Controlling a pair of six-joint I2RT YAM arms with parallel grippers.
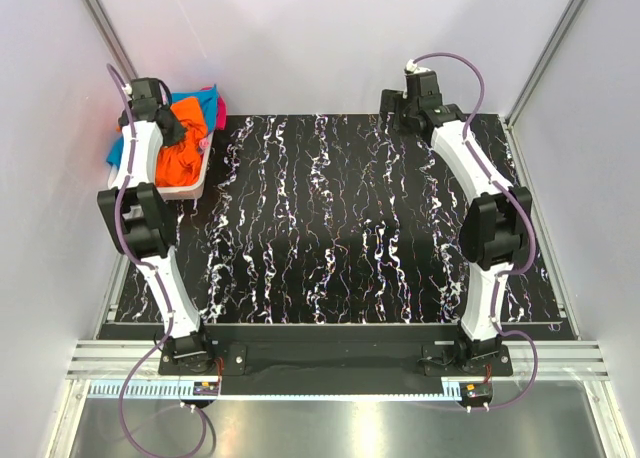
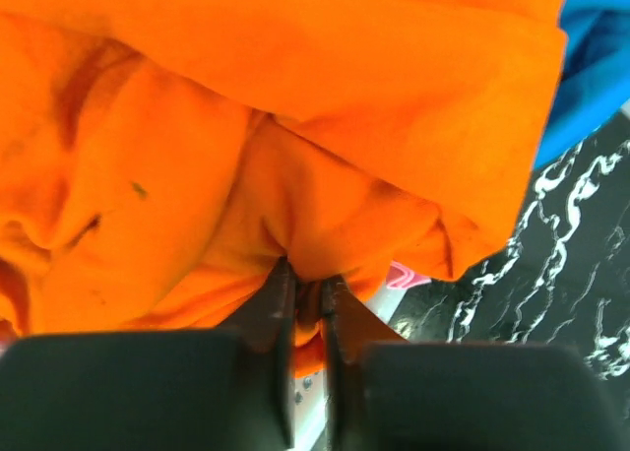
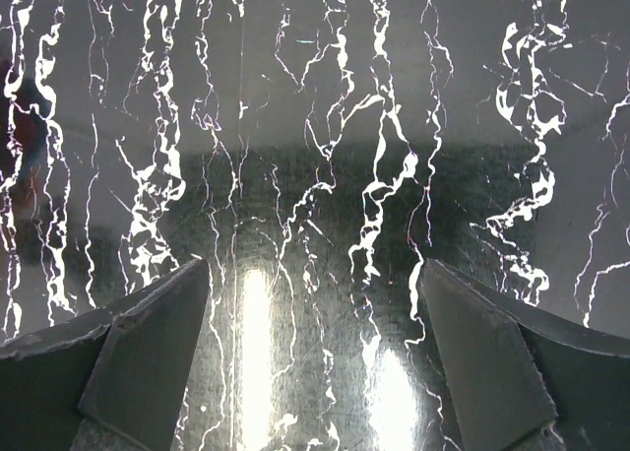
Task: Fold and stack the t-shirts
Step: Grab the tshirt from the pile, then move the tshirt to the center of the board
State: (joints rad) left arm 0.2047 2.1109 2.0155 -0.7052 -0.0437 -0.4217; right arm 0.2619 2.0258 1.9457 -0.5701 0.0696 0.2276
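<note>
Pinching orange t-shirt (image 2: 325, 126) — bunched lengthwise in basket (image 1: 186, 190) — left gripper (image 2: 308, 286) clamped, right gripper (image 3: 315, 279) spread.

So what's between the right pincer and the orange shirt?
Top view: from right pincer to orange shirt, just bare marbled table and the white basket's wall.

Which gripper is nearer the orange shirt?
Left. The left gripper is shut on the orange shirt; the right gripper hangs open above the table, far across from it.
</note>
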